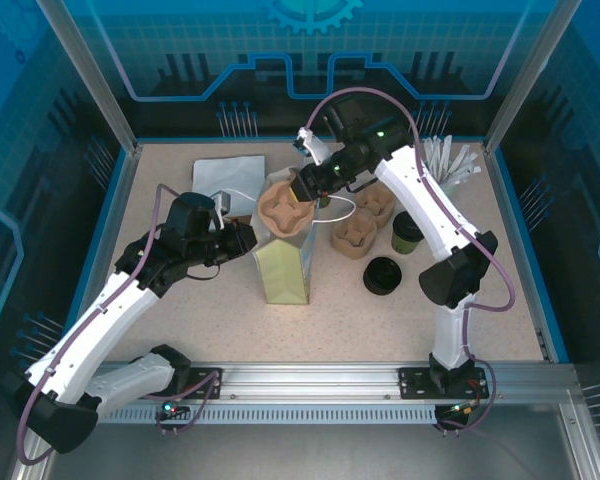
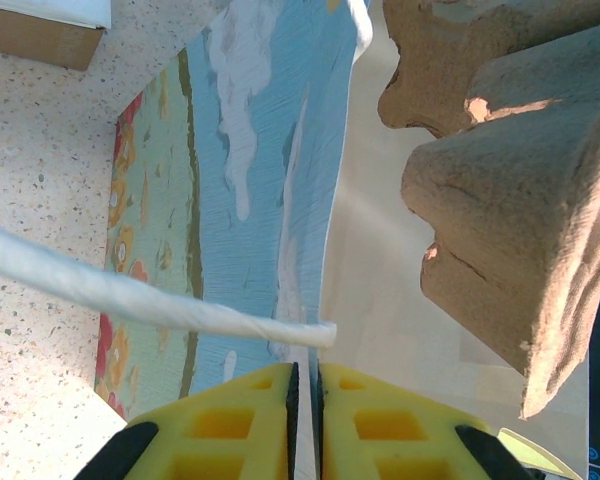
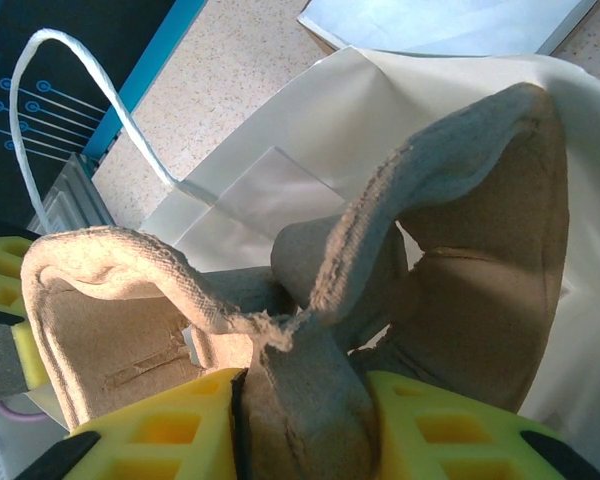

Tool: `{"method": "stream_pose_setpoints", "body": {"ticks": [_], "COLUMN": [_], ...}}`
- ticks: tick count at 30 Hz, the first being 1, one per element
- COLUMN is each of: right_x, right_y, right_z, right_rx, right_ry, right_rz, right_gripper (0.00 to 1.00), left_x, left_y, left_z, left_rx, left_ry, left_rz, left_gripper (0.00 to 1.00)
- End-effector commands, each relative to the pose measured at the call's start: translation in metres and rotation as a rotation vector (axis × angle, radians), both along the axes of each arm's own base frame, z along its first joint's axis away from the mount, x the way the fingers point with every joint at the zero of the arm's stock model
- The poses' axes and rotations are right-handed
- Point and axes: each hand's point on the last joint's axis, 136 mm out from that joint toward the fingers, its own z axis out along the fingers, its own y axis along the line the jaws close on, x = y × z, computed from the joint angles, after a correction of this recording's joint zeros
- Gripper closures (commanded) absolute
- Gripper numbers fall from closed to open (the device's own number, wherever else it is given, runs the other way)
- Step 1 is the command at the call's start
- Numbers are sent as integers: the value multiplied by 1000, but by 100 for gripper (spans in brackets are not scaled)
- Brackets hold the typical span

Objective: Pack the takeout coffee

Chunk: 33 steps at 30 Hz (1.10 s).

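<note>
The takeout coffee [image 1: 407,232], a small cup with a green side and a dark top, stands on the table right of centre, clear of both grippers. A printed paper bag [image 1: 282,268] stands upright in the middle. My left gripper [image 1: 246,240] is part open at the bag's top edge [image 2: 325,250], its fingertips [image 2: 305,372] on either side of the wall. My right gripper [image 1: 308,184] is shut on the rim of a brown pulp cup tray [image 3: 310,400], which sits tilted in the bag's mouth [image 1: 285,210]. The tray [image 2: 520,220] hangs over the bag's pale inside.
A second pulp tray [image 1: 361,226] lies just left of the coffee, and a round black disc [image 1: 383,275] lies in front of it. A cup of white wrapped straws [image 1: 448,158] stands at the back right. A flat white packet [image 1: 230,176] lies back left. The bag's white cord handle [image 2: 130,295] crosses beside my left fingers.
</note>
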Motion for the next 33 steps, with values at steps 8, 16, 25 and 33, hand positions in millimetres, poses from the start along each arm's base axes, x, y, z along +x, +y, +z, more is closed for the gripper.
{"method": "stream_pose_setpoints", "body": {"ticks": [8,16,25,33], "right_x": [-3,-31,-52,-51], "right_y": [-15,-8,-5,-4], "right_z": [-18,-20,-45,-62], "right_rx": [-206,-297,-479,-556], "right_ry": [-132,-197,-208,-205], "right_rz": [74,233,359,374], "right_gripper": [66,66,65,63], "left_x": [-2,5,8,6], "left_y": [-1,-5,-16,-21], "left_z": [0,7,17,25], "left_rx": [21,20,9,-3], "left_ry": [-3,-16,-33,-48], "left_rz": [-25,-34,-74,-87], "left_gripper": [90,95,96,96]}}
